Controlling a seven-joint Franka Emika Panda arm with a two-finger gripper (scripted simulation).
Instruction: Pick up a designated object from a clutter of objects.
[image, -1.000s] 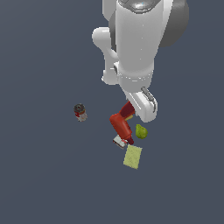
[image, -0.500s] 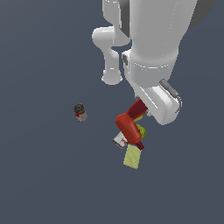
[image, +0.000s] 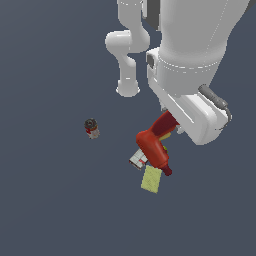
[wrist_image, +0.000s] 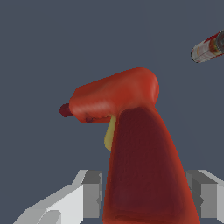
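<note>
The designated object, a red drill (image: 152, 147), hangs with its fat barrel and dark tip pointing down over the clutter of objects. Its dark-red handle runs up into my gripper (image: 170, 123), which is mostly hidden under the white wrist. In the wrist view the drill (wrist_image: 131, 131) fills the middle, with a yellowish mark under the orange-red barrel. My gripper (wrist_image: 148, 197) is shut on the handle, and one grey finger (wrist_image: 92, 192) presses each side of it.
A grey-white box (image: 138, 160) and a flat yellow-green rectangle (image: 151, 180) lie just below the drill. The small dark-topped can (image: 91, 128) stands apart toward the exterior view's left and shows as the can (wrist_image: 209, 46) in the wrist view. The robot base (image: 128, 87) stands behind.
The arm has risen toward the camera with the drill in its grip. The drill has come up off the clutter and now covers the green pear.
</note>
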